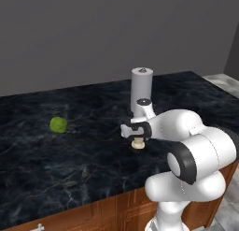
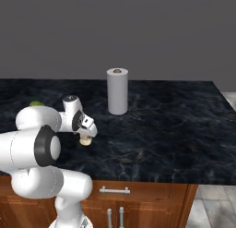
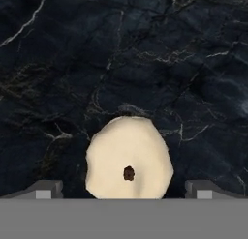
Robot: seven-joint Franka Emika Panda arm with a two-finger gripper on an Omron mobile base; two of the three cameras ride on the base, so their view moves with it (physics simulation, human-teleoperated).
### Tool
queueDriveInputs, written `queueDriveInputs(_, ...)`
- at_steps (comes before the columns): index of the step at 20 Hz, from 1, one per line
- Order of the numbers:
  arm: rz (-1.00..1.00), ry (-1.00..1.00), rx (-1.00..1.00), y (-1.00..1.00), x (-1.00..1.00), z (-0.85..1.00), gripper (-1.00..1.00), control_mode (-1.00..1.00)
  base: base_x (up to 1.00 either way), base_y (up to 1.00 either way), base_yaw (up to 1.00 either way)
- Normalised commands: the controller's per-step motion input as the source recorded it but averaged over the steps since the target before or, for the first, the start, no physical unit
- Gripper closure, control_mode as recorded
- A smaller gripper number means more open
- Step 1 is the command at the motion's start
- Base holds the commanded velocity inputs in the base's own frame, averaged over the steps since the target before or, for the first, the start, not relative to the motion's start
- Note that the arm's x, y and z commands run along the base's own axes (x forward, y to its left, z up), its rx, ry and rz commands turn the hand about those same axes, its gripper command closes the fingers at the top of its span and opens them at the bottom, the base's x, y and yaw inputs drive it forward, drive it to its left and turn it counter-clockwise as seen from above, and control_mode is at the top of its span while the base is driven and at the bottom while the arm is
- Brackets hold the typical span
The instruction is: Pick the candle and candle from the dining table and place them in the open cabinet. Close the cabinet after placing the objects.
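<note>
Right now: claw [image 3: 124, 189] hangs open directly above the squat cream candle [image 3: 129, 158], a tip on either side | candle sits on black counter [image 1: 84, 150], in front of the white roll [image 1: 141, 87]

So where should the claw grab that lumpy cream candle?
Probably by its rounded sides, coming straight down from above. The squat candle stands upright on the black dining table, wick hole facing up, and its body is fairly round, so opposite sides suit the two fingers. The claw already hangs right over it, one fingertip on each side, apart from the wax.
</note>
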Motion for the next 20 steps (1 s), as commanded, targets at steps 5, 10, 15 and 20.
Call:
queueDriveInputs(5,0.00,-0.13,0.00,0.00,0.04,-0.05,-1.00,-1.00,0.00,0.00,0.00)
queueDriveInputs(10,0.00,-0.10,0.00,0.00,0.07,-0.04,-1.00,-1.00,0.00,0.00,0.00)
queueDriveInputs(15,0.00,-0.01,0.00,0.00,0.02,-0.11,-1.00,-1.00,0.00,0.00,0.00)
queueDriveInputs(20,0.01,-0.01,0.00,-0.01,0.12,-0.16,-1.00,-1.00,0.00,0.00,0.00)
